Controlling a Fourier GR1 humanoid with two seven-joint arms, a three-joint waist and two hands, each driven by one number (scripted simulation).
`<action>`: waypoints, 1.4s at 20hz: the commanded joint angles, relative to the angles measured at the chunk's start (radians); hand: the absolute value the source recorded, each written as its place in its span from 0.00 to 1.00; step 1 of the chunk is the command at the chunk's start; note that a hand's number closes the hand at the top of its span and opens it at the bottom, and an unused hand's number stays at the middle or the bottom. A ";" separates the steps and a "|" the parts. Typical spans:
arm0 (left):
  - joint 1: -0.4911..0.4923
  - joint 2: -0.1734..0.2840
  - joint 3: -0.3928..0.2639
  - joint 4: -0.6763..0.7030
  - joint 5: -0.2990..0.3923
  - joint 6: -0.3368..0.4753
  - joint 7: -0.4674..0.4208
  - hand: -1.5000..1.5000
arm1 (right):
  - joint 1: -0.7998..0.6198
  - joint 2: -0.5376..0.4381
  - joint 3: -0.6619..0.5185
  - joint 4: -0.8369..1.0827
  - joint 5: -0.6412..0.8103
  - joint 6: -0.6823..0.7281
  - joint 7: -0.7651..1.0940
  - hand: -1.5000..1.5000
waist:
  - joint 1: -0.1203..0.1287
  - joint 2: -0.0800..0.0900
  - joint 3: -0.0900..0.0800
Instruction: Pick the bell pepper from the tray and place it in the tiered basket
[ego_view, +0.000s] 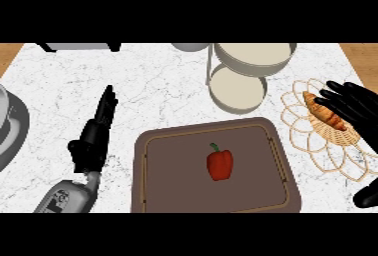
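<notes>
One glossy red bell pepper (220, 164) lies mid brown rectangular tray (159, 145), clear room all round. Left robot hand (94, 136) fingers straight, on white marbled desk (162, 95). Right robot hand (353, 104) open above woven wicker basket (310, 142).

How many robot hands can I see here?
2: the left hand is left of the tray, fingers straight; the right hand is at the right edge over the wicker basket.

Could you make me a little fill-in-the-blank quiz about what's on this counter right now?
1. The bell pepper is coloured ____.
2. The pepper lies on the brown ____.
3. The wicker mat holds a ____.
4. The hand above that mat is the robot's ____ hand.

Missing words: red; tray; croissant; right.
</notes>
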 joint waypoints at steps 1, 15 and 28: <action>-0.004 0.012 0.019 0.009 0.008 -0.009 0.008 0.50 | -0.030 -0.174 0.001 -0.134 0.179 0.077 0.038 0.00 | -0.008 -0.005 -0.003; -0.025 -0.008 0.015 -0.015 -0.027 -0.016 0.052 0.50 | -0.238 -0.266 0.305 -0.589 0.492 -0.033 0.567 0.00 | 0.017 0.001 -0.002; -0.036 -0.030 0.071 -0.020 -0.061 -0.084 0.065 0.50 | -0.483 -0.057 0.522 -0.539 0.467 0.017 0.976 0.00 | 0.017 0.003 -0.001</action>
